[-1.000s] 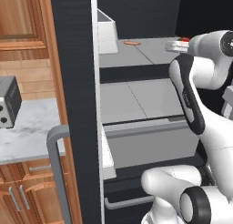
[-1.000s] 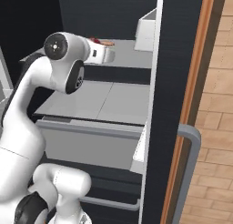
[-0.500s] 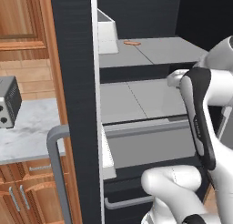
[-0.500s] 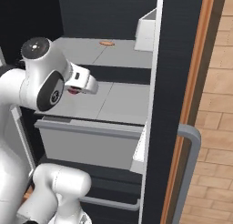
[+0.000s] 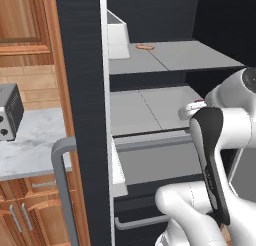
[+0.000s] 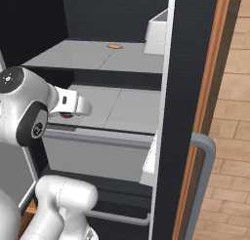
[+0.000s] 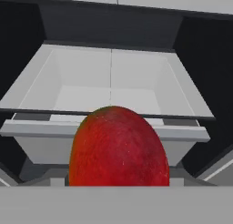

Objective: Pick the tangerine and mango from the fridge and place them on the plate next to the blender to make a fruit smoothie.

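Note:
The mango, red with a little green at its top, sits right against the hand camera and hides the fingertips. My gripper is shut on it, in front of the open black fridge at the height of the middle shelf. A sliver of the red mango peeks out beside the white hand. Below and ahead, a light grey fridge drawer stands pulled out. The tangerine, the plate and the blender are out of view.
The fridge door with its grey bar handle stands open on edge. A thin orange strip rests on the upper shelf, and a white bin is fixed to the inside of the door. A toaster stands on the marble counter.
The arm has pulled back out of the fridge and come down from the upper shelf to the middle shelf's height, carrying the mango with it.

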Tool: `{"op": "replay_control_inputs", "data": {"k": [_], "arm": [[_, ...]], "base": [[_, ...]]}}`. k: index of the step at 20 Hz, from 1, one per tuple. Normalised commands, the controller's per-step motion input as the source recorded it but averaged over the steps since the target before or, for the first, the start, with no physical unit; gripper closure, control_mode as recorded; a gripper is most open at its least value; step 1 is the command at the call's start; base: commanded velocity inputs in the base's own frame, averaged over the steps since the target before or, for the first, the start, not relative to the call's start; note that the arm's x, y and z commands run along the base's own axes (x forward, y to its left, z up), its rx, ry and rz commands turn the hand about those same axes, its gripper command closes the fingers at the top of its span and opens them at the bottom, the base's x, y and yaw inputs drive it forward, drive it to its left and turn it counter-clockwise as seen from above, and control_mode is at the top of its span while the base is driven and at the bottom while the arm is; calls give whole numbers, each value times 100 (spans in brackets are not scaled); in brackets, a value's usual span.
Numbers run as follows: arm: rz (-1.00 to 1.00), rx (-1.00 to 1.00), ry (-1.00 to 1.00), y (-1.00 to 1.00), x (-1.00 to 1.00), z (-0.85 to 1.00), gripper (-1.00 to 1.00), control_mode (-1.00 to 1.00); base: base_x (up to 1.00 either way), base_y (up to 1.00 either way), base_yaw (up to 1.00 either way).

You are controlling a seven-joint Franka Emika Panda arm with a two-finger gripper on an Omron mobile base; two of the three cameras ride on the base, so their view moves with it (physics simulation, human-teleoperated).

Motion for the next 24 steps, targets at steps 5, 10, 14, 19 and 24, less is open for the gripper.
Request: {"op": "replay_control_inputs", "data": {"k": [5, 10, 14, 19, 24], "arm": [[0, 0, 0, 0, -11, 0, 100, 100], [0, 0, 0, 0, 0, 0, 100, 100], [0, 0, 0, 0, 0, 0, 100, 100], [0, 0, 0, 0, 0, 0, 100, 100], [0, 0, 0, 0, 0, 0, 100, 100]], "base": [[-38, 0, 0], [-100, 7, 22], [-100, 33, 62], [-80, 45, 82], [-18, 40, 100]]}}
